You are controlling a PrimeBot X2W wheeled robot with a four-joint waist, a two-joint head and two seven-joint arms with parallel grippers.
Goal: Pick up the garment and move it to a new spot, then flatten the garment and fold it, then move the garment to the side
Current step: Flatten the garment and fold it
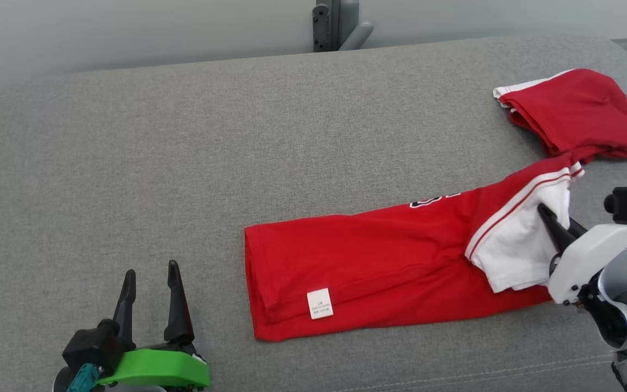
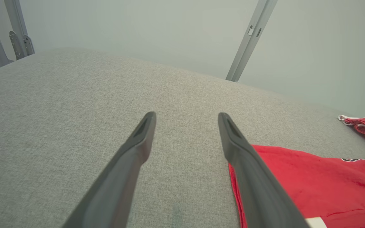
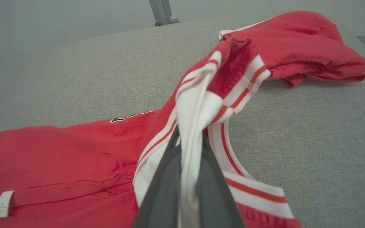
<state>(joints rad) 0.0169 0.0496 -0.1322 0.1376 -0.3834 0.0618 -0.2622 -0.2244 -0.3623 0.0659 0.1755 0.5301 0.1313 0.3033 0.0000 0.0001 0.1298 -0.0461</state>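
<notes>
Red garment (image 1: 379,267) stretched across right half of grey fabric surface (image 1: 183,163), hem end toward middle, white label (image 1: 320,304) face up near hem. Another red garment folded at upper right. Right gripper (image 1: 550,215) in at white striped trim, fingers pinched tight on white fabric, fold raised off surface, plain in right wrist view. Left gripper (image 1: 152,269) at lower left, fingers spread wide, nothing between them, over bare surface, apart from hem. Grey metal post (image 1: 338,24) behind far edge.
</notes>
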